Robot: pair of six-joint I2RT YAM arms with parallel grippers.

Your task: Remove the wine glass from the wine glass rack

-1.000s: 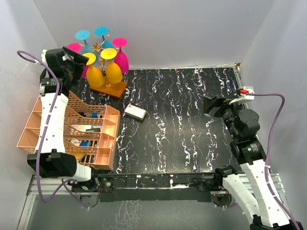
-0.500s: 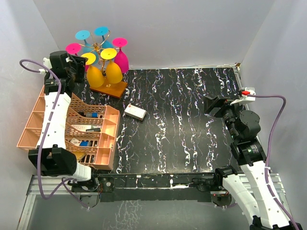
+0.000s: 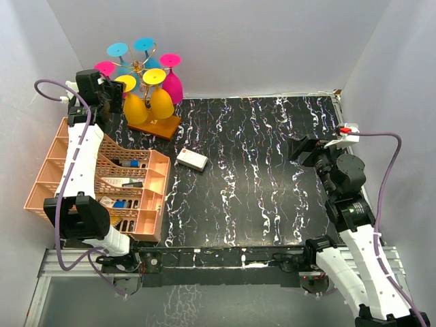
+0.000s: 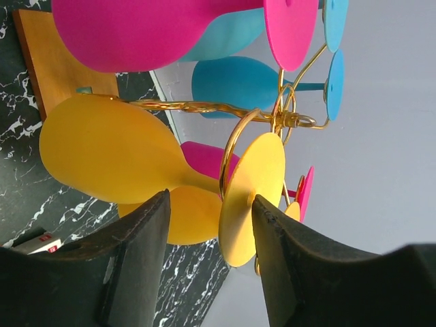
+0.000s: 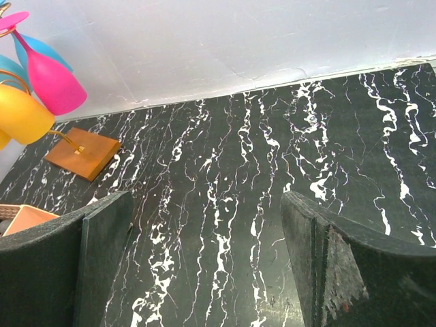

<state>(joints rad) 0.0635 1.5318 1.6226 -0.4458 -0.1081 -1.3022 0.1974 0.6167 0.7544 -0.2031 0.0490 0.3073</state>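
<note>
The wine glass rack [image 3: 139, 66], gold wire on an orange-brown wooden base [image 3: 158, 126], stands at the back left with several coloured glasses hanging upside down. My left gripper [image 3: 109, 92] reaches in from its left side. In the left wrist view its jaws [image 4: 211, 197] straddle the stem and round foot of a yellow wine glass [image 4: 252, 197]. The foot lies against one finger and a gap shows at the other. The glass still hangs in its gold curl [image 4: 235, 146]. My right gripper [image 3: 296, 148] hovers open over the marbled table, nothing between its fingers [image 5: 102, 238].
A peach lattice basket [image 3: 41, 191] with small items sits under the left arm. A white flat box [image 3: 192, 159] lies in front of the rack. Pink [image 4: 157, 27] and blue [image 4: 238, 82] glasses crowd close around the yellow one. White walls enclose the table.
The left wrist has shifted right, closer to the rack, and its jaws have narrowed around the yellow glass's foot. The right arm barely moved.
</note>
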